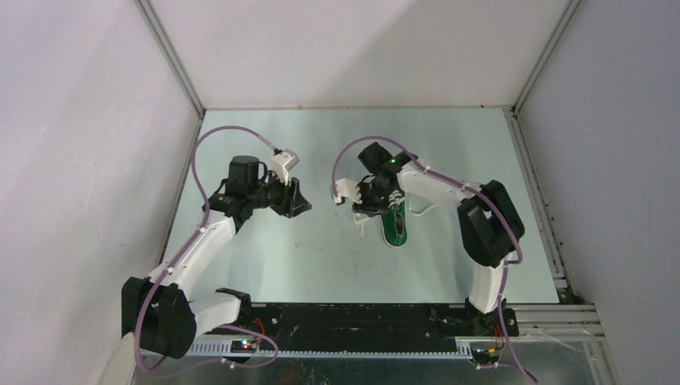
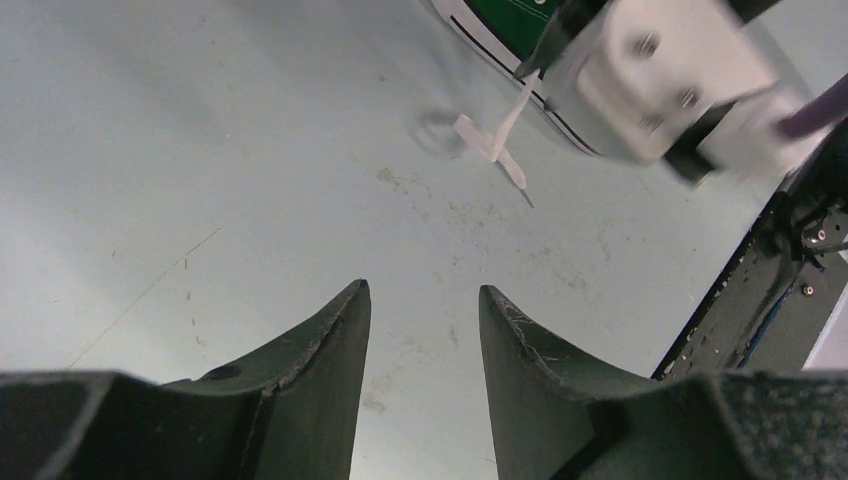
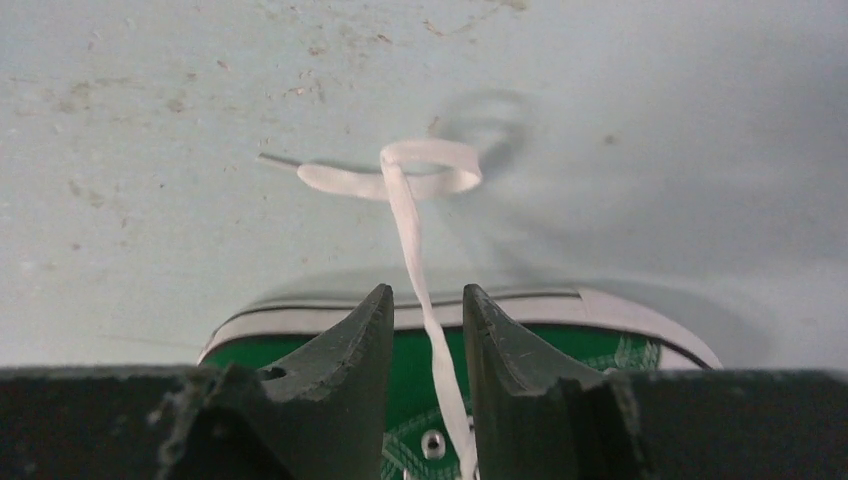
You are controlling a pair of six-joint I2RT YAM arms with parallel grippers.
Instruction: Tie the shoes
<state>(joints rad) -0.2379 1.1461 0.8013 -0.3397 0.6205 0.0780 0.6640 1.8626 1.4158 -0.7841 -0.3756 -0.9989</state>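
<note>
Top view: the shoe (image 1: 395, 228) lies on the table (image 1: 265, 265) right of centre. The right gripper (image 1: 375, 207) is over its 12 o'clock end, and the left gripper (image 1: 303, 202) is well apart at 9 o'clock.
Left wrist: fingers spread.
Right wrist: fingers spread, with the lace (image 3: 410, 220) running between them.

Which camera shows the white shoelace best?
The right wrist view: the shoelace runs between the fingers of the right gripper and curls into a loop on the table. The left wrist view shows its end, smaller, beside the shoe. The top view shows only a tiny white bit by the shoe.
</note>
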